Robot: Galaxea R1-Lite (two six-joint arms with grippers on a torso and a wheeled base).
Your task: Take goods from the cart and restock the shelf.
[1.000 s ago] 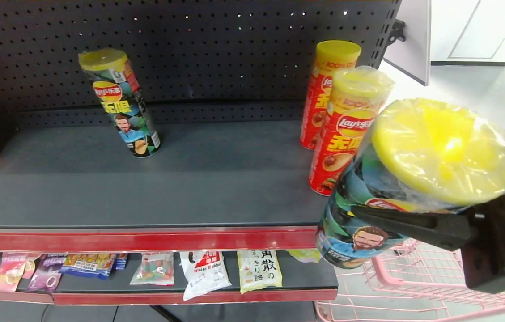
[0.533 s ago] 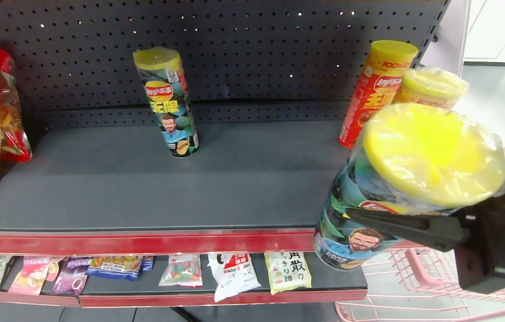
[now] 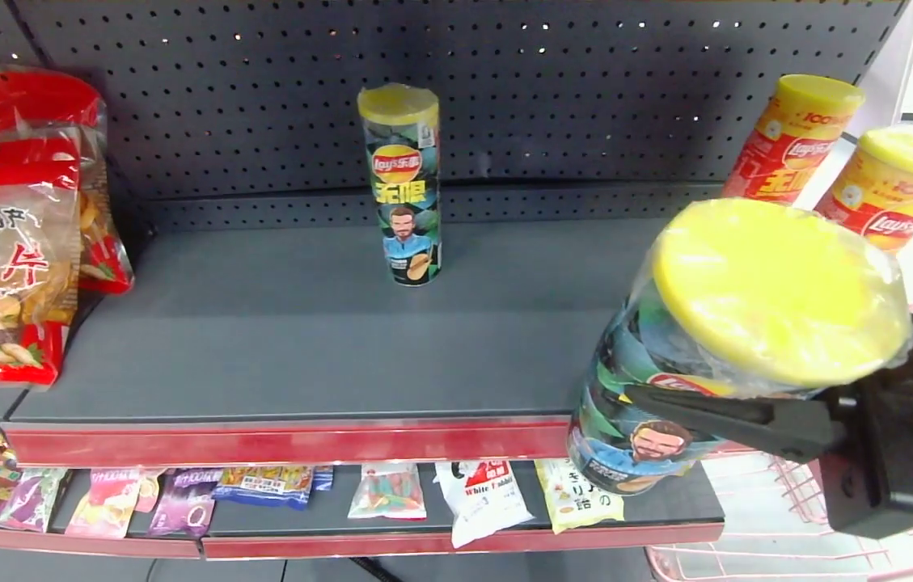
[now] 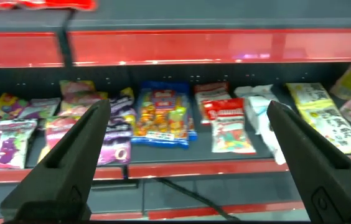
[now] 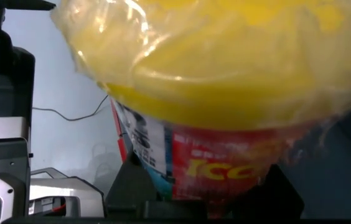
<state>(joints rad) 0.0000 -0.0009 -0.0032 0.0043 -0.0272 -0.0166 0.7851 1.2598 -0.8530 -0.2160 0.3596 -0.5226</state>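
Off the front right corner of the shelf (image 3: 302,356), the tilted chip can (image 3: 747,307), clamped in our right gripper (image 3: 670,380), could, we fear, slide in its loose wrap or clip the red lip, while our left gripper (image 4: 188,109) hangs wide open, empty.

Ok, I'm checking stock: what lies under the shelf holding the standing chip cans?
A lower shelf with a row of small snack packets. The held chip can in the right gripper covers part of its right end.

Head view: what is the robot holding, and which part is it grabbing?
The right gripper clamps a chip can by its side, just below the yellow lid. The left gripper holds nothing.
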